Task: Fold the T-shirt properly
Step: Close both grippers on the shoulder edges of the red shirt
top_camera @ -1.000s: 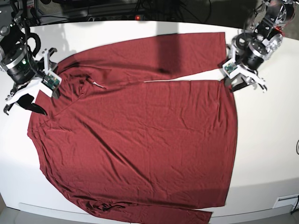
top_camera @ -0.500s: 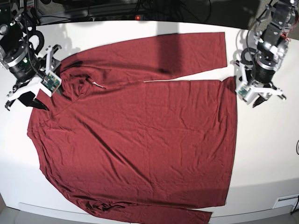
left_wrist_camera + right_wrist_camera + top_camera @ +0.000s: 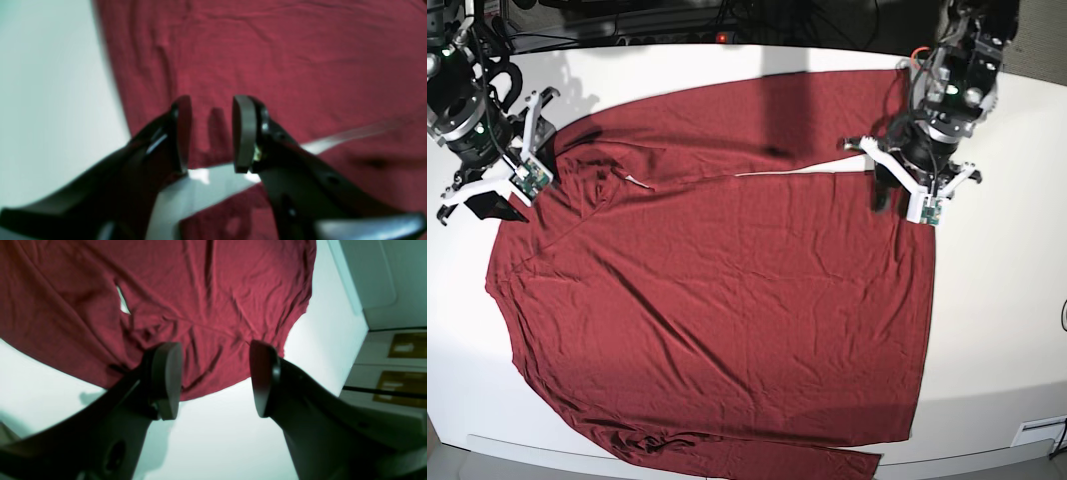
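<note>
While T-shirt lies flat, both tools hover open-jawed.

Robotics lab bench: white table, two mounted robot arms, cable bundle and power strip along the dark rear edge.

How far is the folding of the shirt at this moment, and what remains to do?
Done: the T-shirt lies spread flat on the table, one sleeve stretched along the far edge. In hand: nothing is gripped; the left end effector hovers open over the hem corner, and the right end effector is open by the shoulder. Left: every fold, since no part of the shirt's body is turned over yet.
</note>
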Robot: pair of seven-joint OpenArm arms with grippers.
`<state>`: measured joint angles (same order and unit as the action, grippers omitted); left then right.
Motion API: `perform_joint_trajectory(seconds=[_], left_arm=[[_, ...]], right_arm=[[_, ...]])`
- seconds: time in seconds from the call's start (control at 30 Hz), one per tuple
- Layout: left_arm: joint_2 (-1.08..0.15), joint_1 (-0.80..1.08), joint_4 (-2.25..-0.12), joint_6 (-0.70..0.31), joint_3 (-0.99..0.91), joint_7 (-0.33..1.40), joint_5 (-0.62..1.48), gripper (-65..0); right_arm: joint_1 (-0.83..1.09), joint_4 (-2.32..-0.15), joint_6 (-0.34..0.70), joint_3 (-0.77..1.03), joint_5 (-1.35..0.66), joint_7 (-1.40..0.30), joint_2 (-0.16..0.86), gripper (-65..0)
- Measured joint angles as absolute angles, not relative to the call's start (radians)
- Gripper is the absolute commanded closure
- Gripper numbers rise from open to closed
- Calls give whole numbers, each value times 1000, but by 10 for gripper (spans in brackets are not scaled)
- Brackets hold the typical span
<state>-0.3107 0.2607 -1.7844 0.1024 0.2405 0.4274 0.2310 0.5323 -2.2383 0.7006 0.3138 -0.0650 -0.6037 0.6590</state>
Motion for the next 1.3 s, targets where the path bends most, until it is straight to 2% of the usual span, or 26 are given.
perform_joint_trajectory(seconds=[0.07, 0.13, 0.23, 0.53, 0.87, 1.3], left_arm=[[-286, 260, -1784, 155, 237, 428, 193, -288], [-265, 260, -1784, 196, 237, 468, 153, -311], [-250, 261, -1784, 207, 237, 529, 136, -311], [-240, 263, -1760, 234, 205, 524, 78, -312], [-241, 275, -1756, 237, 130, 525, 216, -311], [-196, 293, -1756, 233, 128, 493, 249, -333]], right_arm=[[532, -2238, 701, 314, -111, -604, 659, -326], [532, -2238, 701, 314, -136, -604, 659, -326], [532, -2238, 701, 314, -151, -604, 659, -326], [532, -2239, 696, 314, -213, -618, 630, -326], [532, -2238, 696, 314, -243, -626, 593, -326], [532, -2238, 697, 314, -332, -683, 593, -327]])
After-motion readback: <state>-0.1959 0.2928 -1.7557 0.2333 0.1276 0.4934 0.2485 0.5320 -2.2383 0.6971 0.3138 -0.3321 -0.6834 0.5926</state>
